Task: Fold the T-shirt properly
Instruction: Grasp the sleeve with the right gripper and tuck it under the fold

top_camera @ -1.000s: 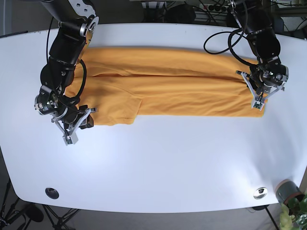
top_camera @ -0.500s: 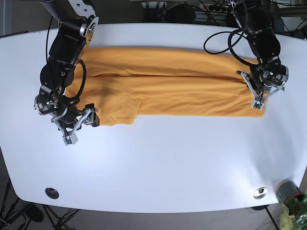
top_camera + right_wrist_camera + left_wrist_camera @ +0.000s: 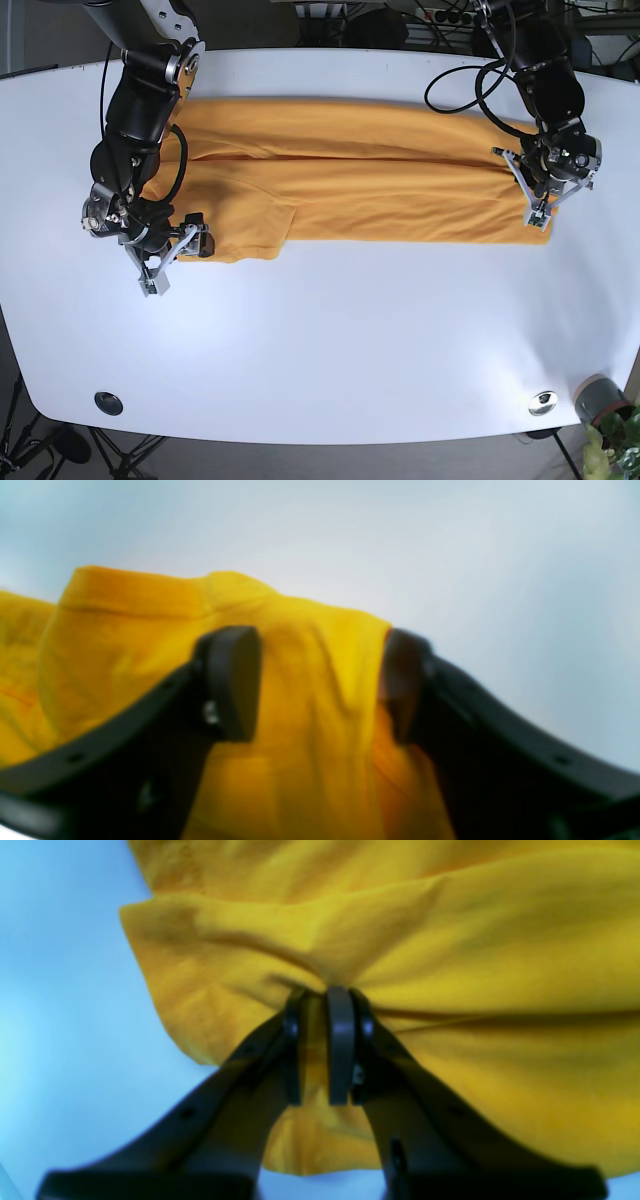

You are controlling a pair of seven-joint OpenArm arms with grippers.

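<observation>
The orange-yellow T-shirt [image 3: 350,170] lies as a long band across the far half of the white table [image 3: 330,340]. At the band's right end my left gripper [image 3: 541,205] pinches its edge. In the left wrist view this gripper [image 3: 320,1000] is shut on a bunched fold of the T-shirt [image 3: 500,940]. My right gripper [image 3: 175,258] is at the band's near left corner. The right wrist view shows it [image 3: 320,680] open, its fingers [image 3: 235,680] standing on either side of the T-shirt [image 3: 125,630] corner.
A black round cap [image 3: 108,403] and a silver one [image 3: 543,402] sit near the table's front edge. Off the front right corner stands a potted plant [image 3: 605,405]. Black cables [image 3: 460,85] loop over the table behind the left arm.
My right gripper has come down and opened wider at the T-shirt's near left corner, so fabric now lies between its open fingers. The left gripper has held still.
</observation>
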